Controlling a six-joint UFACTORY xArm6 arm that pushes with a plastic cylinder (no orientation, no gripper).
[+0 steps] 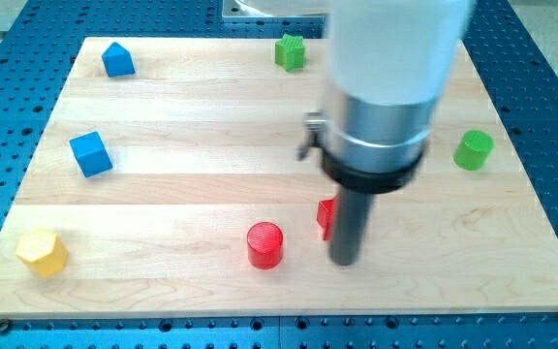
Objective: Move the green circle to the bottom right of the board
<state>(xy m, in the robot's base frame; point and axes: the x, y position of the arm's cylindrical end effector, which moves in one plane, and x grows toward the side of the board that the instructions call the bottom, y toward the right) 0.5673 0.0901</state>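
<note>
approach step — my tip (344,262) sits low-centre on the worktop (182,194), well apart from the green circle (473,150); end effector is a bare rod, nothing gripped. next: get above the circle, push down-right.

The wooden counter (211,184) carries several blocks, placed here against the red cylinder (265,244) near its bottom edge. Just to the view's right of that cylinder a second red block (325,215) shows only in part, its shape unclear. The yellow hexagon (43,252) lies far to the view's left. The blue cube (90,153) sits up and left, the blue house-shaped block (117,59) farther up. The green star (291,51) stands almost straight above.
</note>
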